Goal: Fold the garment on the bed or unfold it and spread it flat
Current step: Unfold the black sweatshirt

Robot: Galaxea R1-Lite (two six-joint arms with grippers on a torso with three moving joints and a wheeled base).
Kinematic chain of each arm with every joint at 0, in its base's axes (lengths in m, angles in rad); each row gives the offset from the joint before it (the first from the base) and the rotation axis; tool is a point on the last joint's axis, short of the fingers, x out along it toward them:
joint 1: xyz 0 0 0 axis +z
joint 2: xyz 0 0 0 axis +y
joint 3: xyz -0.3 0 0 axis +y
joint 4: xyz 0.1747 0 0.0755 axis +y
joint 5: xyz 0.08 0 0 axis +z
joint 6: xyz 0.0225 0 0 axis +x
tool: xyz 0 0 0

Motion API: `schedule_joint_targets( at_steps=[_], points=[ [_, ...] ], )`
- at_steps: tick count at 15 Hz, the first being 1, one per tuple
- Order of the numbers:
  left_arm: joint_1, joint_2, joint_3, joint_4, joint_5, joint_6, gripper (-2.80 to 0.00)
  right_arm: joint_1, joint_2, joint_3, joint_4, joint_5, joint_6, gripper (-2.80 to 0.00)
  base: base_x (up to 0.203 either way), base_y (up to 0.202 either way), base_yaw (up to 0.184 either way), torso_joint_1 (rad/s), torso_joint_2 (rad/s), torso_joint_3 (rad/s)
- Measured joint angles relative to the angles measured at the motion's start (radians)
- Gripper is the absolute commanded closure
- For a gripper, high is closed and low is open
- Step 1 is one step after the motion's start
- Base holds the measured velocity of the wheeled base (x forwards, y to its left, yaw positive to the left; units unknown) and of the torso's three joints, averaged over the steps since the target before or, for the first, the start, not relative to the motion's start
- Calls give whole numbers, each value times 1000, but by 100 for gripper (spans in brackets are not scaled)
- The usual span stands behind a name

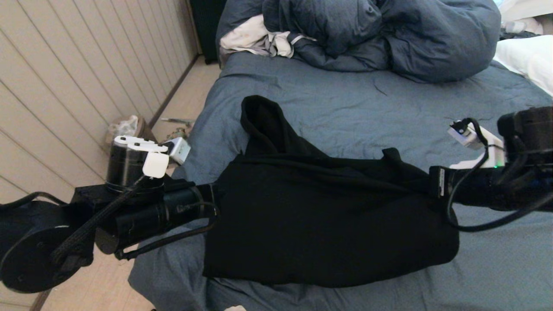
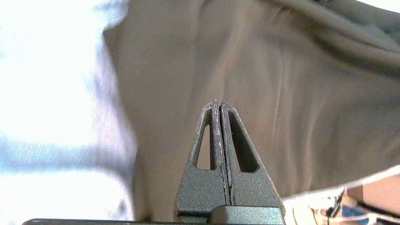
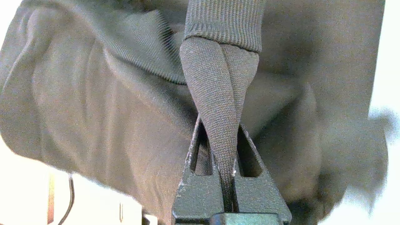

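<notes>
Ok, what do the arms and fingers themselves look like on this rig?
Both arms are black cylindrical links with loose black cables. The left arm carries a white camera block, the right arm a white module. The left gripper and right gripper have dark grey, grainy, wedge-shaped fingers with triangular cut-outs.

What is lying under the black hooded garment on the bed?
The garment rests on the bed's blue-grey sheet, visible around it. Anything beneath the fabric is covered and cannot be seen.
</notes>
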Motion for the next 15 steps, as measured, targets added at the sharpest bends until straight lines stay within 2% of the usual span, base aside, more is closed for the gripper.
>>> schedule_joint_targets(
  at_steps=[4,10,15],
  points=[
    [-10,-98,90,-1,0,0,0,1,-165,171,0,0,-43,0,0,0,0,0,0,0],
    [-12,-130,106,-1,-2,1,0,3,-351,427,1,2,-109,0,0,0,0,0,0,0],
    [-17,-127,105,-1,-5,1,0,5,-377,525,0,4,-160,0,0,0,0,0,0,0]
  ],
)
